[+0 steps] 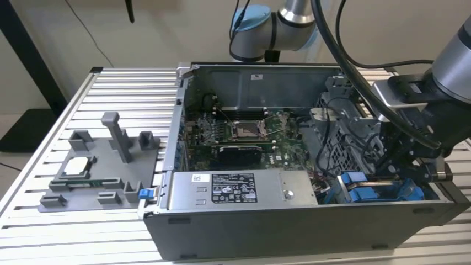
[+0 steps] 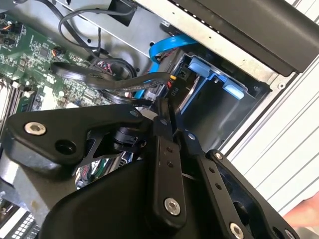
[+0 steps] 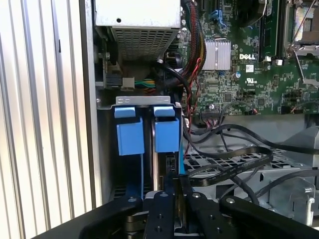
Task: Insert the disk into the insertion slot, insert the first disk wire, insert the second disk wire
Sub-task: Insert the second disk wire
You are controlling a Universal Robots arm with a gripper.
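Disk (image 3: 166, 149) seated edge-on in the insertion slot (image 3: 107, 149); pincer (image 3: 175, 191) closed narrow on a wire connector (image 2: 173, 82) at its rear.

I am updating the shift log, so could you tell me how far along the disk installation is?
The disk in its blue carrier already sits in the insertion slot at the case's corner. In hand: the end effector is right at the disk's rear edge, seemingly pressing a flat black wire there. Whether that wire is fully seated cannot be told, nor whether the second wire is done.
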